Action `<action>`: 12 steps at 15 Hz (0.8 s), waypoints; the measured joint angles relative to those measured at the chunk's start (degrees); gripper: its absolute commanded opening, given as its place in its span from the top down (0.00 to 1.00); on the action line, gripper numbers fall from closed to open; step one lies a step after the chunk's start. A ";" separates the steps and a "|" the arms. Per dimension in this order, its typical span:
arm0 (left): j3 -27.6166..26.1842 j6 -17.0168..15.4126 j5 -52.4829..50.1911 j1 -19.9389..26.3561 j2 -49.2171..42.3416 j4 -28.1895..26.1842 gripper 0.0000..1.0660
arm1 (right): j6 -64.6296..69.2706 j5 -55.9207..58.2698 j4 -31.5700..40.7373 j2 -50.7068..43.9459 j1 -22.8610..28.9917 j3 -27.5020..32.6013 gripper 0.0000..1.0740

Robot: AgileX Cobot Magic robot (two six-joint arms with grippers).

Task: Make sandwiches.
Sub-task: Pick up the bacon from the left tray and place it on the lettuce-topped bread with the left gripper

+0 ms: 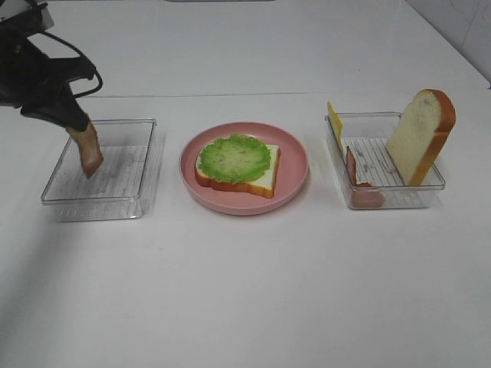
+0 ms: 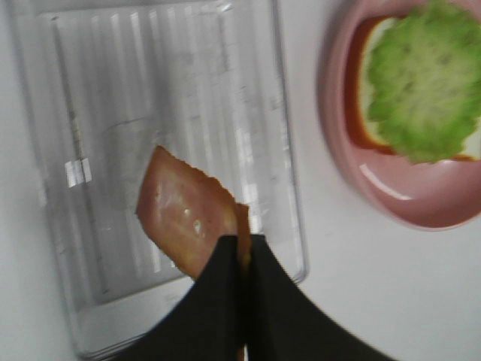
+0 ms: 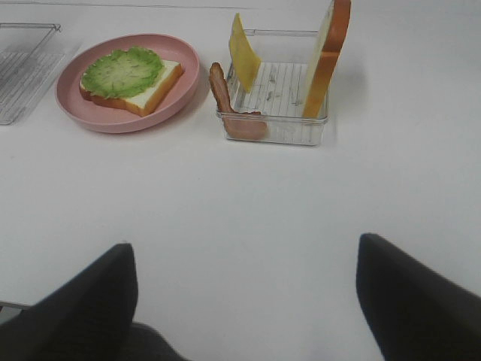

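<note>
On the pink plate lies one white bread slice with a green lettuce leaf on top; this open sandwich also shows in both wrist views. My left gripper hangs above the left clear tray, shut on a pinkish-brown bacon slice that dangles over the tray floor. In the left wrist view the black fingers pinch the slice at its edge. My right gripper is open over bare table, well short of the right tray.
The right clear tray holds an upright bread slice, a yellow cheese slice leaning on its left wall, and a bacon strip at its front left corner. White table surrounds the plate and both trays.
</note>
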 measured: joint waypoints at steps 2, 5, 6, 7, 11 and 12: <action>-0.46 5.56 0.00 0.00 -0.06 -9.68 1.00 | 0.00 0.00 0.00 0.00 0.00 0.00 0.29; -0.46 13.69 -0.92 0.00 -0.06 -25.27 1.00 | 0.00 0.00 0.00 0.00 0.00 0.00 0.29; -0.46 15.99 -1.60 -0.17 0.06 -29.79 1.00 | 0.00 0.00 0.00 0.00 0.00 0.00 0.29; -0.57 18.79 -2.01 -0.69 0.52 -34.15 1.00 | 0.00 0.00 0.00 0.00 0.00 0.00 0.29; -3.09 25.78 -2.06 -7.51 6.93 -45.61 1.00 | 0.00 0.00 0.00 0.00 0.00 0.00 0.29; -4.98 25.95 -2.01 -9.34 8.94 -46.07 1.00 | 0.00 0.00 0.00 0.00 0.00 0.00 0.29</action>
